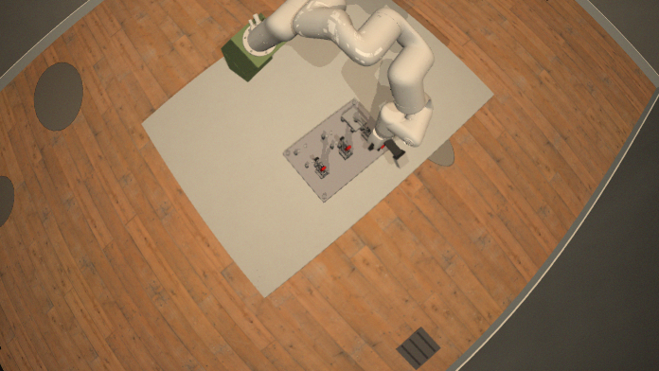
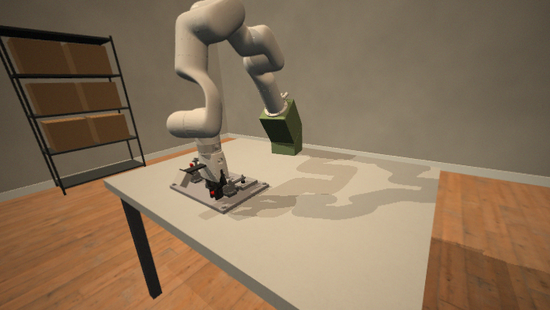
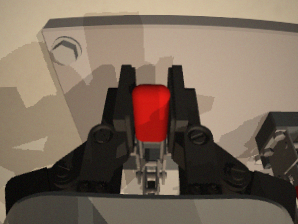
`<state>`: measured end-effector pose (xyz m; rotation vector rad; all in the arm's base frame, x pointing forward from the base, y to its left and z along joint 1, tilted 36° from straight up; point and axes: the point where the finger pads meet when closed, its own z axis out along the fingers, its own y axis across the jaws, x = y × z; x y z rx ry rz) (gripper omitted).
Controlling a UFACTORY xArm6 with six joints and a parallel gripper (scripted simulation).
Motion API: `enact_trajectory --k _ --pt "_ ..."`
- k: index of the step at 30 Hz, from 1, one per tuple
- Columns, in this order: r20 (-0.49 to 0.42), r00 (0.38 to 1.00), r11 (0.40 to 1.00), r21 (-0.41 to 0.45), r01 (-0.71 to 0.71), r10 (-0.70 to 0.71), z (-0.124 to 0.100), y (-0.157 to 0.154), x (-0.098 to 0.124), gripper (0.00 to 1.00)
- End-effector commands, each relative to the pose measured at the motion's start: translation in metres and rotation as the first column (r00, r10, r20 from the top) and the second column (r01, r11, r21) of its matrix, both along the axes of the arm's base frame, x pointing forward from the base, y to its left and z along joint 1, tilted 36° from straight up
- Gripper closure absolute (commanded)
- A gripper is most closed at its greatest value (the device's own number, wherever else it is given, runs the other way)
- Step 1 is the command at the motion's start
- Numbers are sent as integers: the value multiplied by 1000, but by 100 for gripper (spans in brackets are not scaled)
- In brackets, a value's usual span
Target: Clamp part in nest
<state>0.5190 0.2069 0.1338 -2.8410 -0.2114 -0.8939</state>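
Note:
The grey fixture plate (image 1: 303, 166) (image 2: 233, 202) (image 3: 220, 50) lies on the table with three clamps on it. My gripper (image 1: 382, 148) (image 2: 215, 189) (image 3: 151, 83) is at the plate's right end, shut on the red handle (image 3: 150, 112) (image 2: 212, 193) of the clamp there. The handle lies down flat between the two black fingers. The other two clamps show their red handles in the overhead view, the middle handle (image 1: 347, 148) and the left handle (image 1: 323, 167). A grey rectangular part (image 1: 352, 114) shows at the nest behind my wrist, half hidden by the arm. I cannot tell how it sits.
The arm's green base block (image 1: 246, 57) (image 2: 284, 130) stands at the back of the table. A black shelf rack (image 2: 71, 99) with brown boxes stands on the floor at the left. The plate lies near the table's edge (image 2: 166, 221).

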Motion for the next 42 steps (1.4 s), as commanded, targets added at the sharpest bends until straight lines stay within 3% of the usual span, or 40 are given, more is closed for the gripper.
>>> enact_trajectory --k 1,10,11,42 --pt "2 1000 1000 1 0 0 1 0 0 100" --pt "2 1000 1000 1 0 0 1 0 0 100" --pt "2 1000 1000 1 0 0 1 0 0 53" --pt "2 1000 1000 1 0 0 2 0 0 53"
